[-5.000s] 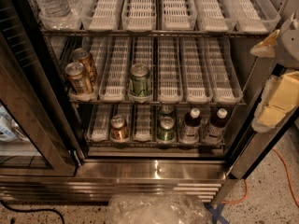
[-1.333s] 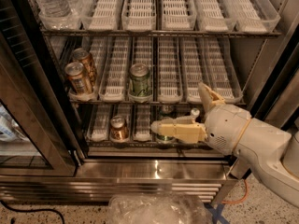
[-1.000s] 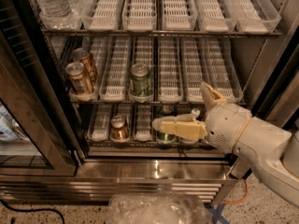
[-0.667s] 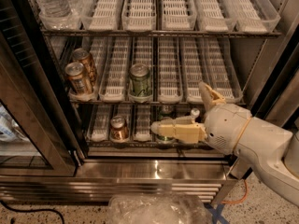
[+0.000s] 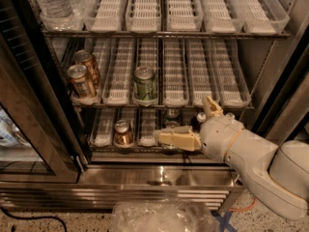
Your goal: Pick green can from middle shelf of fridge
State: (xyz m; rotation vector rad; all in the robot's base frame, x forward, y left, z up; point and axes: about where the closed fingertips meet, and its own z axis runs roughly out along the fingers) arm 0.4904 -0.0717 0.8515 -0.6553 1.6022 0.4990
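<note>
The green can (image 5: 145, 83) stands upright at the front of a lane tray on the middle shelf (image 5: 164, 103) of the open fridge (image 5: 159, 174). My gripper (image 5: 182, 118) is in front of the bottom shelf, below and to the right of the green can and apart from it. It is open and empty: one cream finger (image 5: 176, 138) points left, the other (image 5: 211, 107) points up in front of the middle shelf's edge.
Two copper cans (image 5: 81, 80) stand at the left of the middle shelf. A copper can (image 5: 123, 132) and partly hidden dark bottles (image 5: 172, 115) are on the bottom shelf. Water bottles (image 5: 50, 0) are top left. The glass door (image 5: 29, 110) on the left is shut. A plastic bag (image 5: 164, 216) lies on the floor.
Five seconds ago the arm was at the right edge; it has since swung left in front of the bottom shelf. Over the last second the gripper has moved a little to the left.
</note>
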